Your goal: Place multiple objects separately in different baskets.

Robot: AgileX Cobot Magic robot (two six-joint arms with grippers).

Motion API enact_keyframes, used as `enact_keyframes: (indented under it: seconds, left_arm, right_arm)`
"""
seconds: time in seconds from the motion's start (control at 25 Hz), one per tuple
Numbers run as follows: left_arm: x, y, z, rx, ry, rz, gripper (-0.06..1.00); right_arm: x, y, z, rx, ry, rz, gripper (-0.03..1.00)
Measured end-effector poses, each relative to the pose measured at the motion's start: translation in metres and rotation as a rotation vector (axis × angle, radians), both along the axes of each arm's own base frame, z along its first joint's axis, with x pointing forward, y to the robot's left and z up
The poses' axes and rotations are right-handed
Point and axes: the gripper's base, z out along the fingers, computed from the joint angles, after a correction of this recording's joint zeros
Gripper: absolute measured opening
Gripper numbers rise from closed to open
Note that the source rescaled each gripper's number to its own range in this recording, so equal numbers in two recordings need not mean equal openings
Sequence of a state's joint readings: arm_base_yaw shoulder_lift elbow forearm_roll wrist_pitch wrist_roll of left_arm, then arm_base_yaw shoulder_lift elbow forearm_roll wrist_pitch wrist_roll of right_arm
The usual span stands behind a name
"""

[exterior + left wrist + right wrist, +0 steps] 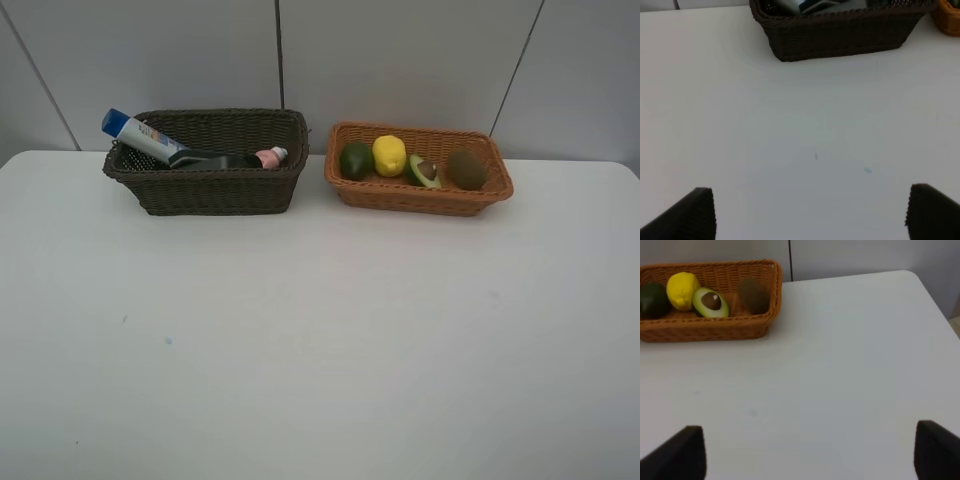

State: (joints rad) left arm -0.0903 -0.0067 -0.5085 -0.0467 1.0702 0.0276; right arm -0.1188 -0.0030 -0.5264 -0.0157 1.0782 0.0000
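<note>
Sorted result: toiletries fill the dark basket [215, 190]; beside it, fruit fills the tan basket [415, 195]. The left gripper [810, 212] and right gripper [810, 452] stand apart, holding nothing.

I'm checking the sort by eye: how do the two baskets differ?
The left basket is dark brown; the right basket is lighter orange-tan. The dark one holds bottles, including a blue-capped bottle that leans out over its rim and a small pink one; the tan one holds fruit, a green fruit, lemon, avocado half and kiwi, all below its rim. Both are rectangular woven wicker.
</note>
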Motion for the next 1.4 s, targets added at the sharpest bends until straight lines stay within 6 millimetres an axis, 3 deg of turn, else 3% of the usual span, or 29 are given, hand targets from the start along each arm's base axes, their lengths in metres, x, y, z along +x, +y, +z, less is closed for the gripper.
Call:
enact_keyframes:
  seconds: [1.4]
  left_arm:
    - [0.0000,0.0000,0.0000,0.000,0.000,0.000,1.00]
  right_arm:
    - [0.0002,-0.0003,0.0004,-0.001,-0.005,0.034,0.97]
